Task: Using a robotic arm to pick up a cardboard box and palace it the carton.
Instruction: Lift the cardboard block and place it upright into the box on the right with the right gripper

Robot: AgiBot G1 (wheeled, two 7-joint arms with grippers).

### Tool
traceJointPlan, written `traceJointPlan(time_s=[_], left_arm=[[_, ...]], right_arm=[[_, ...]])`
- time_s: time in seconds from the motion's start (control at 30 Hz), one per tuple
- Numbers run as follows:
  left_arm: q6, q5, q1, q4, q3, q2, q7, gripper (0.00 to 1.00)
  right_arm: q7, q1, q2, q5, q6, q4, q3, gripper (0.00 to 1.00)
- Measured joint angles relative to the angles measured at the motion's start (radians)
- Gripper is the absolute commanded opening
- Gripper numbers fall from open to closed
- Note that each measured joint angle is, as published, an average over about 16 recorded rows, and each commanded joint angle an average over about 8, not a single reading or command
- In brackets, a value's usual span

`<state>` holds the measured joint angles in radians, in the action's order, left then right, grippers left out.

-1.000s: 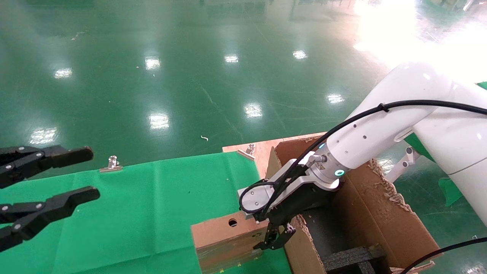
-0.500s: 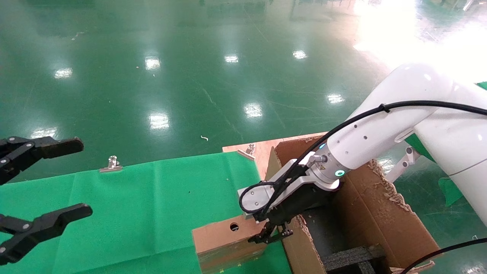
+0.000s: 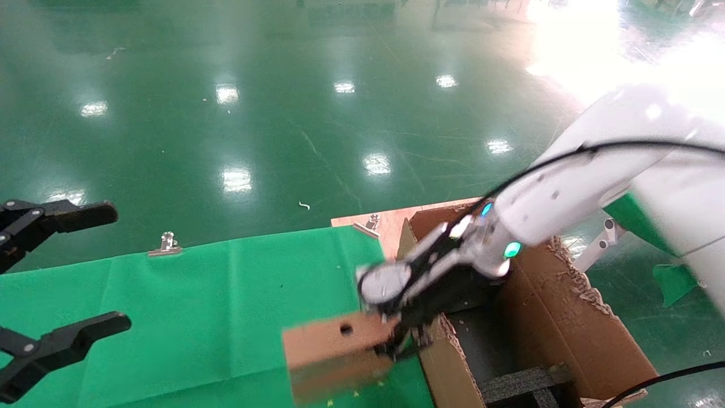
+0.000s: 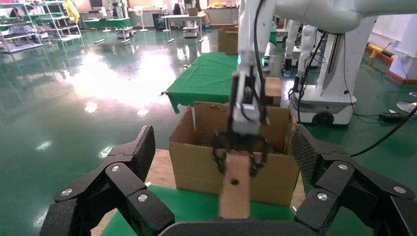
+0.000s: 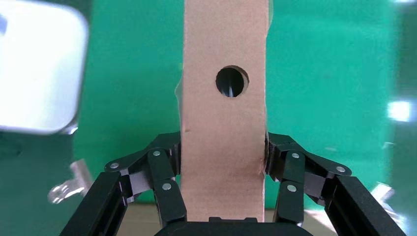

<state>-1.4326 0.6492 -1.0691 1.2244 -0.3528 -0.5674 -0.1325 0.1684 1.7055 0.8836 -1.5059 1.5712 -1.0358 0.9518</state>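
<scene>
The cardboard box (image 3: pixel 334 354) is sitting at about six o'clock in the head view, over the near edge of the green cloth (image 3: pixel 226 317), with its narrow holed face turned upward. The round hole (image 3: pixel 346 329) is showing on that top face. In the right wrist view the same box (image 5: pixel 224 118) is running straight out from the camera, and the two black fingers (image 5: pixel 164 179) are pressing against its long sides, one on each side, so the right gripper (image 3: pixel 399 345) is clenched on the box at the end nearest the carton. The left wrist view is showing the box (image 4: pixel 235 184) hanging under that gripper (image 4: pixel 239 152), in front of the carton's wall.

The robotic arm (image 3: pixel 566 187) is reaching in from three o'clock, its white links and black cable crossing above the carton (image 3: pixel 544 317). The carton is standing just beside the box at four to five o'clock, flaps open and ragged, with black foam (image 3: pixel 521 385) lying inside it. A bare wooden corner of the table (image 3: pixel 391 224) is showing beyond the cloth at about one o'clock from the box, and metal clips (image 3: pixel 165 245) are holding the cloth's far edge.

The left gripper (image 3: pixel 62 272) is hovering at nine o'clock, well apart from the box, its fingers spread wide and holding nothing.
</scene>
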Motion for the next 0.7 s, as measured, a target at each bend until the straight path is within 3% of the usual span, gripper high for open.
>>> traceJointPlan(time_s=[0.33,0.7], left_arm=[[0.0,0.0,0.0,0.0,0.0,0.0,0.0,1.0],[0.0,0.0,0.0,0.0,0.0,0.0,0.0,1.0]], right_arm=[[-0.029,0.209,-0.046,0.093,0.014,0.088,-0.003,0.0],[-0.058,0.398,-0.13,0.132,0.02,0.149,0.113,0.0]])
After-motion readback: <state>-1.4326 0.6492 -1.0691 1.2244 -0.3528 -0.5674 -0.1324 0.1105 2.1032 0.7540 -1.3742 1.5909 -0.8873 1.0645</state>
